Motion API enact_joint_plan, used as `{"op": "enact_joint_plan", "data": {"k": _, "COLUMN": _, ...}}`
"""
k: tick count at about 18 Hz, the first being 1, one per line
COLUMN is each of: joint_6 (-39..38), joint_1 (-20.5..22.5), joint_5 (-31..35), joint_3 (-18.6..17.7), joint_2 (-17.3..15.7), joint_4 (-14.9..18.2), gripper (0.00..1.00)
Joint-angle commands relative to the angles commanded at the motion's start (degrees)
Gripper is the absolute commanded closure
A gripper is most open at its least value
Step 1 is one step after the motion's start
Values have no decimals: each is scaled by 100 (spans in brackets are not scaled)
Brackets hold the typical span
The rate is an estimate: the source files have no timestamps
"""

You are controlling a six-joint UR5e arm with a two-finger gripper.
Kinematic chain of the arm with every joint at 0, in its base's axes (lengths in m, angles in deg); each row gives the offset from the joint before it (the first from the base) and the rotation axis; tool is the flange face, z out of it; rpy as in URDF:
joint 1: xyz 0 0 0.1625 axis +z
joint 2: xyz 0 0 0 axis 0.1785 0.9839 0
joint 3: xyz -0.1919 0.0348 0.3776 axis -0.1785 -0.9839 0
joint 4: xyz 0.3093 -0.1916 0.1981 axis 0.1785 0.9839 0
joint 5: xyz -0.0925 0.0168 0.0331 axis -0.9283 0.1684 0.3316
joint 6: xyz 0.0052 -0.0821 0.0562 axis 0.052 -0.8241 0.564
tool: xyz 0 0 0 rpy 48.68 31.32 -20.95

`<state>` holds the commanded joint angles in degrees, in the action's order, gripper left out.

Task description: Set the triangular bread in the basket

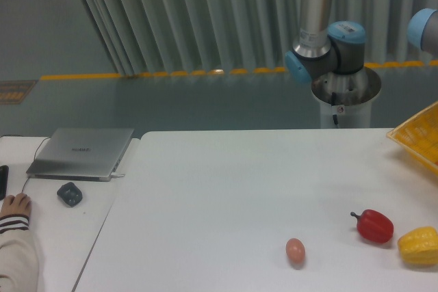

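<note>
silver arm (317, 5) tubes with light blue joint caps (345, 31).

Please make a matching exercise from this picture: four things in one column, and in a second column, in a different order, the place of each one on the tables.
Things:
1. egg
2. red pepper
3. basket
4. laptop

Places:
A. at the right edge of the picture, only partly in view
B. closed, on the left table, next to a dark mouse
C. between the egg and the yellow pepper
D. near the front edge, left of both peppers

Pairs: 1-D, 2-C, 3-A, 4-B
</note>
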<state>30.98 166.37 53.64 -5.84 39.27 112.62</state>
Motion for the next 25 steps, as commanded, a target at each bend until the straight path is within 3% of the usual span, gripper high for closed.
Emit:
{"op": "enact_joint_plan", "data": {"k": 14, "joint_6": -79, "joint_1": 44, "joint_5": 18, "joint_3": 17, "joint_2": 0, "joint_4": -44, "gripper": 0}}
{"op": "enact_joint_plan", "data": {"k": 22, "joint_6": -904, "joint_1": -175, "joint_5": 18, "joint_3": 53, "joint_2": 9, "joint_4": -255, "gripper": 0}}
{"op": "enact_joint_plan", "data": {"k": 25, "joint_6": -1247, "joint_1": -482, "joint_5": 18, "joint_3": 44, "joint_2": 9, "joint_4": -255, "gripper": 0}}
